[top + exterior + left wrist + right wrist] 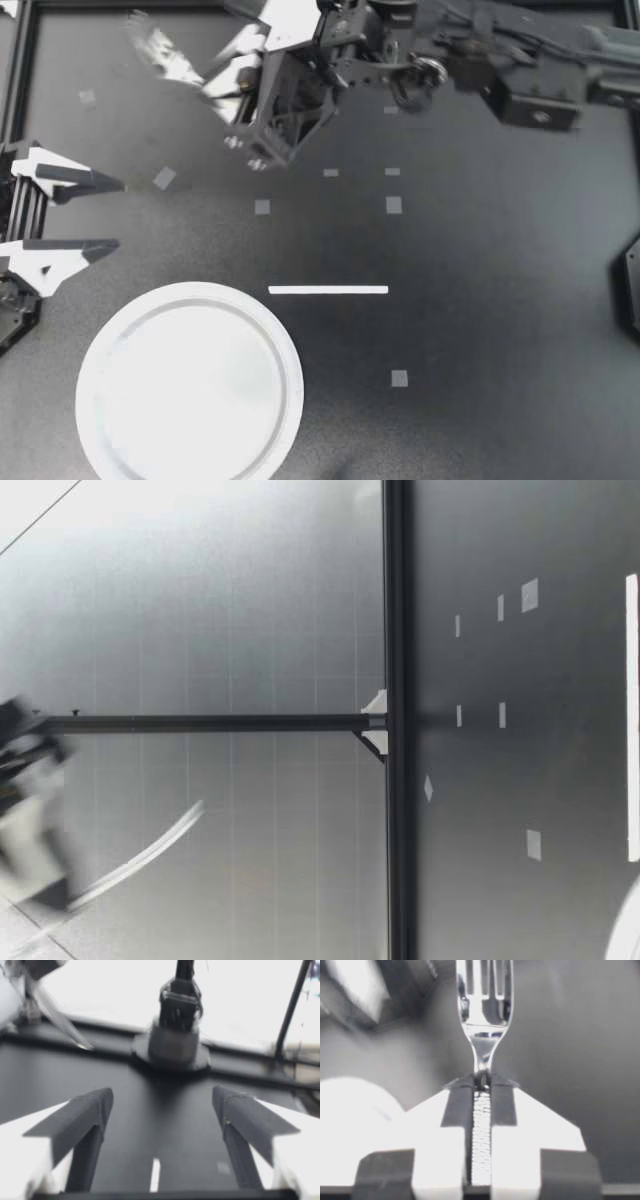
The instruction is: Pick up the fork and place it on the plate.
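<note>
Top view: right gripper [222, 72], upper middle of frame, jaws closed on the fork [160, 52], held above the table [480, 330], well apart from the plate [288, 360]. Right wrist view: jaws pinch the neck, tines ahead. Fork judged stiff, light, slick metal; this narrow hold may let it swivel. Plate, lower left: white, holds nothing. Left gripper [105, 213], left edge: jaws wide, holding nothing.
</note>
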`<move>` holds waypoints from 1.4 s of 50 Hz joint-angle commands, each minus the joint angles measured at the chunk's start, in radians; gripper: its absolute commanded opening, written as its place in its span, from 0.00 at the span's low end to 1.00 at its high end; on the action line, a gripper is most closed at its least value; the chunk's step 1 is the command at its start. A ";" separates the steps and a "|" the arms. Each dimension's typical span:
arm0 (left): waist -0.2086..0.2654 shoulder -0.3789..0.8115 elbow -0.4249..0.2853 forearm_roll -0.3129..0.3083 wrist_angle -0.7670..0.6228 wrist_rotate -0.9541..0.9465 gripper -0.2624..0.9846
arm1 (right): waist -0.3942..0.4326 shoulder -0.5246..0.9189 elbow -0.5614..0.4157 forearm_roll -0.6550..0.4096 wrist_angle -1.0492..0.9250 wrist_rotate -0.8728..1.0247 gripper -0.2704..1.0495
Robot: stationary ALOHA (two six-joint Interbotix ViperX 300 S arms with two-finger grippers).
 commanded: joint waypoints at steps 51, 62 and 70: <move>0.003 0.118 -0.118 -0.003 -0.107 0.041 0.72 | 0.167 0.014 0.184 -0.032 -0.920 -0.097 0.25; 0.003 0.126 -0.120 0.002 -0.107 0.020 0.66 | 0.167 0.031 0.181 -0.032 -0.956 -0.097 0.25; 0.003 0.126 -0.115 0.005 -0.101 0.021 0.58 | 0.167 0.035 0.183 -0.032 -0.956 -0.095 0.25</move>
